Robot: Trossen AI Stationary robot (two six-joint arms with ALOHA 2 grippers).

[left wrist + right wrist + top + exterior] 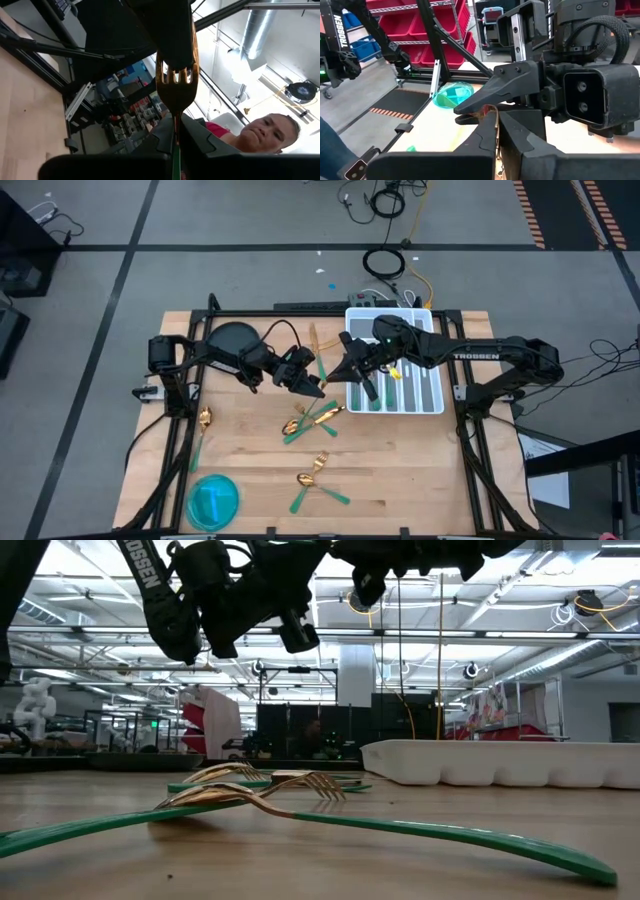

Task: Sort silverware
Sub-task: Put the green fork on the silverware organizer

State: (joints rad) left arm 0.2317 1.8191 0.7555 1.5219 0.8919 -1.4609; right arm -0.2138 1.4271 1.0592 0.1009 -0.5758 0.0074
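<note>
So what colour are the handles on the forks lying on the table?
Green, with gold heads; the low view shows the forks best.

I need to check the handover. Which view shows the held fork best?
The left wrist view: the fork's gold tines fill the middle. The right wrist view shows only an edge, the high view a sliver between both hands, the low view none.

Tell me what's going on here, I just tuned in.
The two arms meet in the air over the middle of the table with one fork between them. The left claw grips its green handle and the right claw is closed on its gold end. More silverware lies loose on the wood, and some pieces are in the tray.
</note>
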